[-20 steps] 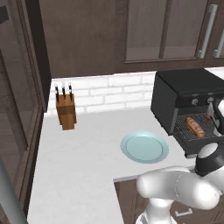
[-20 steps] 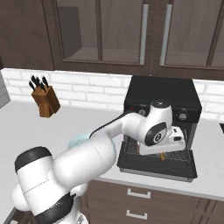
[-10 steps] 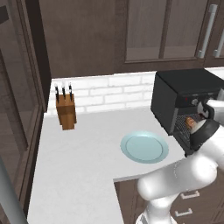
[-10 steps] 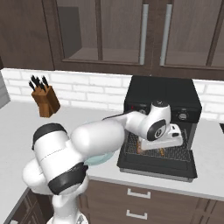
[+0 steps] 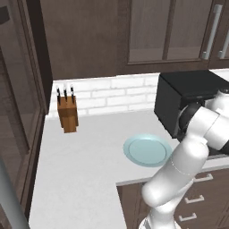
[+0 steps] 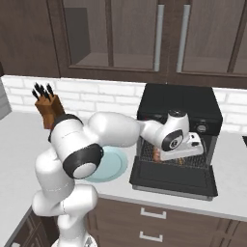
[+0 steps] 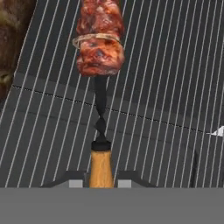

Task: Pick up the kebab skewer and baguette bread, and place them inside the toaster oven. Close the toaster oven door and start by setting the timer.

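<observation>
Kebab skewer [image 7: 99, 43]: over the toaster oven [image 6: 179, 103] wire rack, wooden handle clamped in gripper [image 7: 101, 178]; risk — meat snags the baguette bread [image 7: 12, 39] beside it on release.

Kebab skewer [image 7: 99, 41] on toaster oven [image 6: 178, 103] rack; plate [image 5: 147, 150] left.
</observation>
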Robot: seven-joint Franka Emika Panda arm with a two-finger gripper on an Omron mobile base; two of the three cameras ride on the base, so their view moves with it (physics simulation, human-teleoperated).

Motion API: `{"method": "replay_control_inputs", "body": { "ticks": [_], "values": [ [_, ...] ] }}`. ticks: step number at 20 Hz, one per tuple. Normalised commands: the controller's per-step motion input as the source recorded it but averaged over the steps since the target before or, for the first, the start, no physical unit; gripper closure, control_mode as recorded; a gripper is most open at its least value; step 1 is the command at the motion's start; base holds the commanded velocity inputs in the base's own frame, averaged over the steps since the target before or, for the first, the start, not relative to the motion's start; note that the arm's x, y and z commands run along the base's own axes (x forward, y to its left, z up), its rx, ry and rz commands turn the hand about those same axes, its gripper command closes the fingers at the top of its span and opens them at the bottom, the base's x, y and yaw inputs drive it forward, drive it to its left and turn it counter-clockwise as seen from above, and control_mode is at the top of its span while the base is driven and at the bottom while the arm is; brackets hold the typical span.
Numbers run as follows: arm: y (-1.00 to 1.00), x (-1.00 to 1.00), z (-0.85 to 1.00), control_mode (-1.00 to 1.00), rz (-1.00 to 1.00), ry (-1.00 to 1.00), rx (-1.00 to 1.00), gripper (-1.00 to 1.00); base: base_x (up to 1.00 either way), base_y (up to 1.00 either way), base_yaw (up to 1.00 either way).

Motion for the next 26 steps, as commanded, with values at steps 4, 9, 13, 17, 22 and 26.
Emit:
{"method": "replay_control_inputs", "body": {
  "ticks": [4,9,13,17,22,26],
  "values": [
    [-0.21,0.22,-0.10,-1.00,0.00,0.00,0.00,1.00,0.00,0.00,0.00],
    [0.00,0.00,-0.31,-1.00,0.00,-0.04,0.00,-1.00,0.00,0.00,0.00],
    [0.00,0.04,-0.04,-1.00,0.00,0.00,0.00,-1.00,0.00,0.00,0.00],
    [0.00,0.01,0.00,-1.00,0.00,0.00,0.00,-1.00,0.00,0.00,0.00],
    [0.00,-0.05,0.00,-1.00,0.00,0.00,0.00,-1.00,0.00,0.00,0.00],
    [0.00,0.00,0.03,-1.00,0.00,0.00,0.00,-1.00,0.00,0.00,0.00]
  ]
}}
